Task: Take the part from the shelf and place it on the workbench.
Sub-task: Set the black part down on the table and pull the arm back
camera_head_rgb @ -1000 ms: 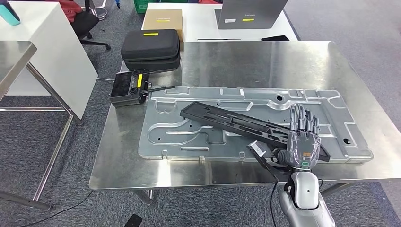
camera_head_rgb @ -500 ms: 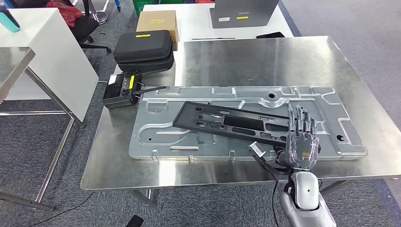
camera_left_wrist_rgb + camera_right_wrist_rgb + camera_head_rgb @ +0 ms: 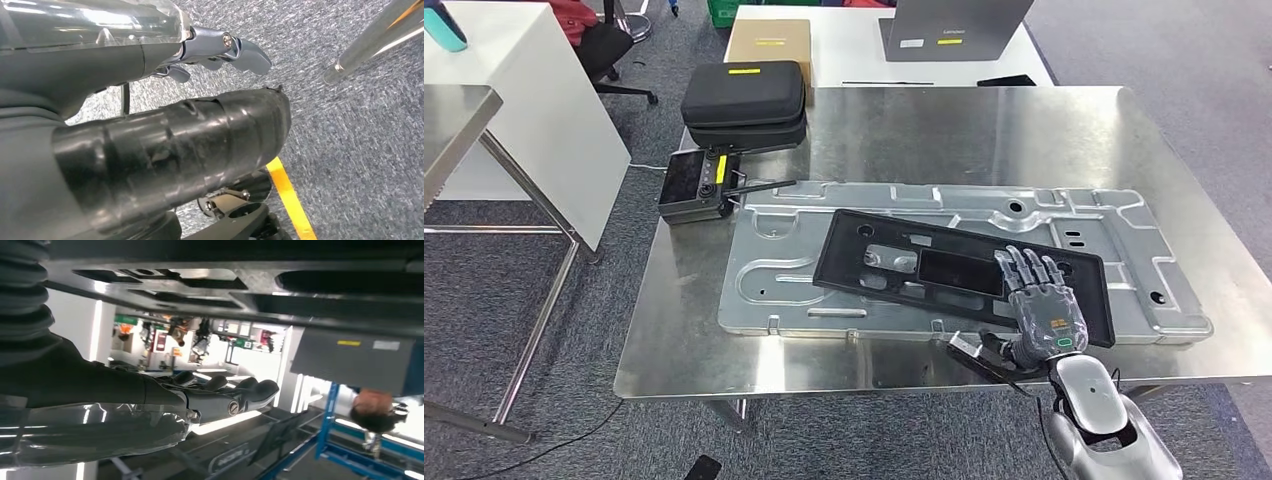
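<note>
Black plastic part (image 3: 944, 268) lies on the surface (image 3: 964, 130), right robot hand (image 3: 1042, 315) resting over it, fingers spread. Withdrawing carelessly could drag it. Left robot hand (image 3: 150, 125) holds nothing.

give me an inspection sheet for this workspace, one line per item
surface: steel workbench, bare metal at the far side.
job's things: black part lies flat on the large silver stamped panel.
clutter: black controller at the bench's corner; two stacked black cases; a cardboard box beyond.
hands: right hand over the part's near end, fingers spread above it; grip cannot be told. left hand hangs over grey carpet, holding nothing.
cables: thin black cable on the floor under the bench.
surroundings: white table, grey carpet; a person in the right wrist view.
</note>
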Tool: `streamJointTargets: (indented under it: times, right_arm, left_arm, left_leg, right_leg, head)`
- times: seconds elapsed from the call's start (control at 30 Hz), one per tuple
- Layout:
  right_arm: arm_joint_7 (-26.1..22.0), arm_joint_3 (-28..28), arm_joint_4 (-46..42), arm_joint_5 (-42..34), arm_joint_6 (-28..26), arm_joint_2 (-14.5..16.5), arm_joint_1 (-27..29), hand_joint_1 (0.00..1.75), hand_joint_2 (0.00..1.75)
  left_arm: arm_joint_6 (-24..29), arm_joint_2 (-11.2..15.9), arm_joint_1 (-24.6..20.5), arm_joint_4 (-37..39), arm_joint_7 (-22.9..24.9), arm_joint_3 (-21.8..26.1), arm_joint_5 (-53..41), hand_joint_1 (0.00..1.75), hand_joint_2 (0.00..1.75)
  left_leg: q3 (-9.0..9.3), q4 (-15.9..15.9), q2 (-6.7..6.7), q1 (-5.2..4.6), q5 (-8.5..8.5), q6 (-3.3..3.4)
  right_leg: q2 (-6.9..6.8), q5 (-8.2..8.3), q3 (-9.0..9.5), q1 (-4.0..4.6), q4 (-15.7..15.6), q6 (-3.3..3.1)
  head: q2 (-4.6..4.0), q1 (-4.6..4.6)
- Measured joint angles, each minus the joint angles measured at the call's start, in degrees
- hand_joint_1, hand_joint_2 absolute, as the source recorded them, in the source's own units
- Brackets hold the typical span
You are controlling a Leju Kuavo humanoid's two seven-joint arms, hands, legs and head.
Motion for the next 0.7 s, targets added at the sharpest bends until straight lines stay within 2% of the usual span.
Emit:
streamJointTargets:
  times: [0.07,0.1,0.13,0.2,0.27,0.33,0.4,0.43,0.47,0.5,0.57,0.6,0.63,0.7]
  right_arm:
    - [0.3,0.9,-0.39,-0.16,0.48,-1.08,-0.36,0.0,0.0]
    - [0.52,1.24,-0.66,-0.23,0.66,-1.54,-0.54,0.0,0.0]
    - [0.74,1.53,-0.93,-0.32,0.76,-1.93,-0.63,0.0,0.0]
    - [1.3,1.97,-1.64,-0.56,0.79,-2.68,-0.42,0.0,0.0]
    - [1.86,2.29,-2.66,-0.9,0.76,-3.44,-0.04,0.0,0.0]
    - [2.31,2.42,-3.9,-1.32,0.69,-4.17,0.54,0.0,0.0]
    - [2.69,2.18,-5.51,-2.0,0.6,-5.15,1.99,0.0,0.0]
    - [2.87,1.83,-6.6,-2.47,0.57,-5.75,3.07,0.0,0.0]
    - [2.98,1.32,-7.85,-2.99,0.54,-6.41,4.24,0.0,0.0]
    - [3.04,0.7,-9.22,-3.48,0.54,-7.01,5.37,0.0,0.0]
    - [3.06,-0.53,-11.78,-4.25,0.58,-8.14,7.24,0.0,0.0]
    - [3.06,-1.06,-12.87,-4.5,0.61,-8.64,7.99,0.0,0.0]
    - [3.06,-1.54,-13.91,-4.72,0.65,-9.19,8.77,0.0,0.0]
    - [3.11,-2.56,-16.09,-5.39,0.97,-10.42,10.64,0.0,0.0]
  left_arm:
    - [0.0,-0.01,-0.03,0.0,-0.01,0.0,0.03,0.0,0.0]
    - [0.0,-0.01,-0.04,0.0,-0.01,0.0,0.05,0.0,0.0]
    - [0.01,-0.01,-0.04,0.0,-0.01,0.0,0.1,0.0,0.0]
    - [0.07,-0.01,-0.01,0.0,-0.01,0.0,0.24,0.0,0.0]
    - [0.19,0.01,0.05,0.0,-0.02,0.0,0.39,0.0,0.0]
    - [0.31,0.04,0.06,0.0,-0.05,0.0,0.56,0.0,0.0]
    - [0.43,0.05,0.15,0.0,-0.16,0.0,0.81,0.0,0.0]
    - [0.48,0.07,0.26,0.0,-0.24,0.0,0.94,0.0,0.0]
    - [0.55,0.08,0.4,0.0,-0.31,0.01,1.03,0.0,0.0]
    - [0.6,0.11,0.52,0.0,-0.38,0.01,1.17,0.0,0.0]
    - [0.67,0.22,0.6,0.0,-0.51,0.03,1.42,0.0,0.0]
    - [0.68,0.27,0.58,0.0,-0.6,0.03,1.54,0.0,0.0]
    - [0.69,0.31,0.55,0.0,-0.67,0.04,1.61,0.0,0.0]
    - [0.76,0.34,0.63,0.0,-0.8,0.07,1.81,0.0,0.0]
  left_leg:
    - [-0.02,0.44,-0.05,-0.1,-0.35,-0.28]
    - [-0.12,0.63,-0.07,-0.19,-0.48,-0.49]
    - [-0.22,0.74,-0.07,-0.27,-0.54,-0.71]
    - [-0.3,0.69,-0.08,-0.32,-0.48,-1.17]
    - [-0.59,1.55,-0.07,-0.27,-1.31,-1.72]
    - [-2.56,6.09,-0.02,-0.15,-4.21,-2.22]
    - [-6.04,13.64,0.0,-0.07,-7.69,-2.46]
    - [-7.26,16.23,0.0,-0.05,-8.35,-2.49]
    - [-7.53,16.79,0.0,-0.04,-7.91,-2.44]
    - [-6.62,14.95,0.0,-0.04,-6.37,-2.31]
    - [-2.79,7.26,-0.03,-0.08,-2.59,-1.8]
    - [-1.08,3.81,-0.06,-0.15,-1.5,-1.56]
    - [-0.08,1.72,-0.09,-0.23,-1.07,-1.36]
    - [0.34,0.66,-0.13,-0.45,-1.15,-1.01]
  right_leg:
    - [-0.02,3.28,3.59,0.1,-7.67,-0.27]
    - [0.01,4.02,4.78,0.23,-10.27,-0.49]
    - [0.05,4.09,5.26,0.39,-11.51,-0.72]
    - [0.15,4.07,5.26,0.49,-11.69,-1.25]
    - [0.1,4.25,5.48,0.19,-12.0,-1.88]
    - [-0.02,4.37,5.67,0.0,-12.25,-2.42]
    - [-0.16,4.32,5.67,0.09,-12.24,-2.65]
    - [-0.24,4.28,5.68,0.12,-12.21,-2.69]
    - [-0.28,4.25,5.71,0.14,-12.19,-2.71]
    - [-0.26,4.22,5.78,0.14,-12.17,-2.7]
    - [-0.13,4.09,5.98,0.18,-12.13,-2.52]
    - [-0.04,4.03,5.99,0.28,-12.05,-2.32]
    - [0.02,4.02,5.95,0.38,-12.03,-2.02]
    - [0.06,4.12,5.9,0.43,-12.12,-1.28]
  head:
    - [-0.01,0.02]
    - [-0.01,-0.01]
    - [0.0,-0.01]
    - [0.0,-0.04]
    - [0.0,-0.03]
    - [0.0,-0.04]
    - [-0.01,-0.05]
    - [-0.01,-0.05]
    - [-0.01,-0.05]
    - [-0.01,-0.05]
    - [-0.01,-0.05]
    - [-0.01,-0.04]
    - [-0.01,-0.04]
    - [-0.01,-0.04]
